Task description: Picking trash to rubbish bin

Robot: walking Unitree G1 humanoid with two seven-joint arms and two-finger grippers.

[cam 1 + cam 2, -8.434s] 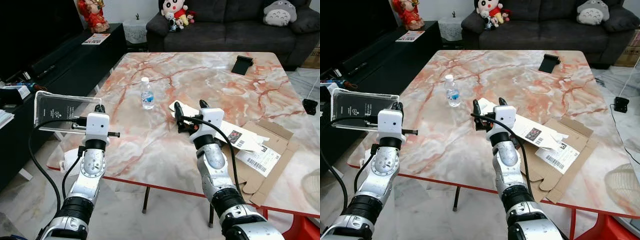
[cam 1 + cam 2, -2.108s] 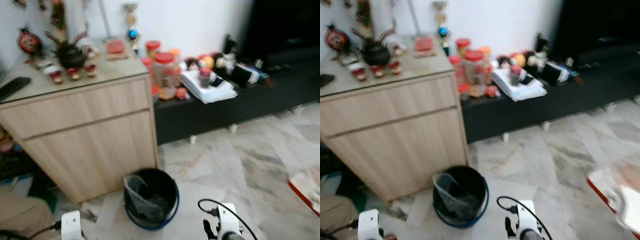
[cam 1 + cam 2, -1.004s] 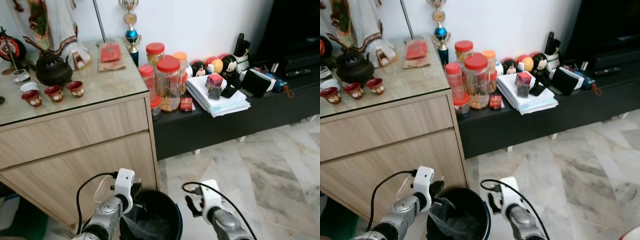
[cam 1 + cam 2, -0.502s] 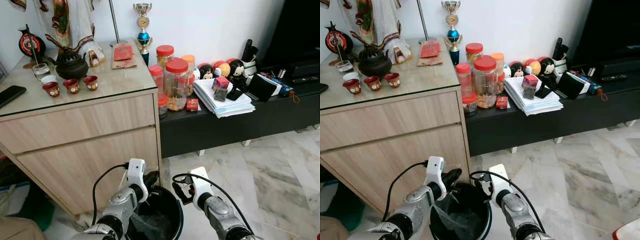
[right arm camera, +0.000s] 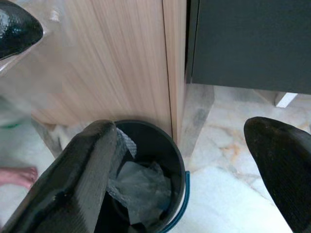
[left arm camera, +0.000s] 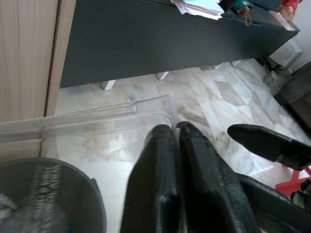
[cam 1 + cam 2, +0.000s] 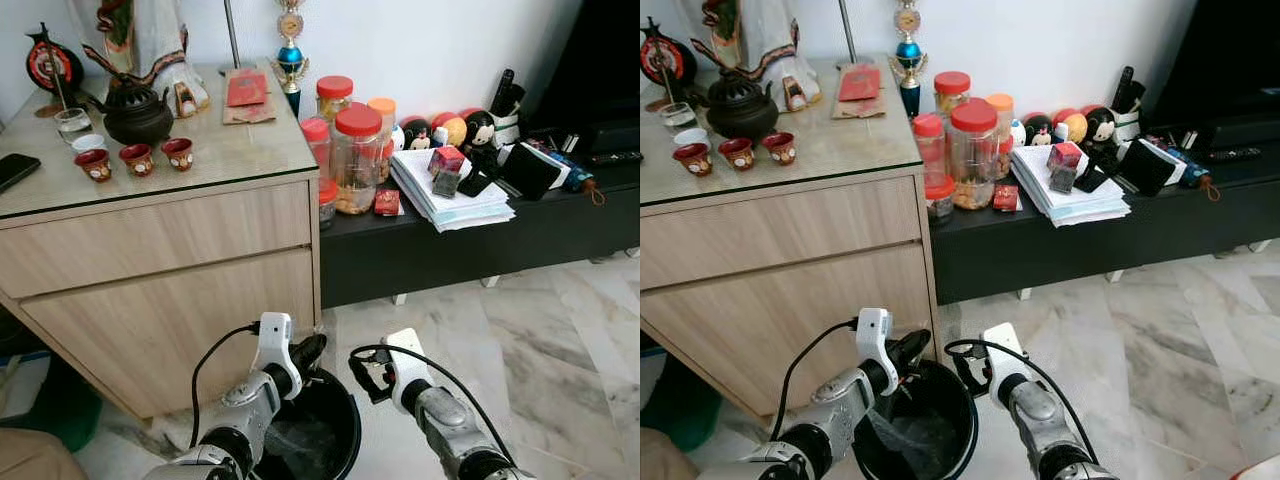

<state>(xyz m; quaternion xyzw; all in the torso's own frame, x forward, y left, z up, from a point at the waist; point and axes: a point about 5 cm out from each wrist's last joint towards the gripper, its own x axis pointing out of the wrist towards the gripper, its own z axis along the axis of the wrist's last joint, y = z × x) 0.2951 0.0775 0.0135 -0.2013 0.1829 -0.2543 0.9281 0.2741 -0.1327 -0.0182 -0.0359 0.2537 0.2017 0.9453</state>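
I'm hovering the left gripper (image 6: 176, 133), clamped on the clear plastic tray (image 6: 92, 118), over the bin (image 7: 340, 425); right gripper (image 5: 189, 160) hanging apart. Next: release.

Even bright indoor light, sharp head views, wrist views' near fingers blurred
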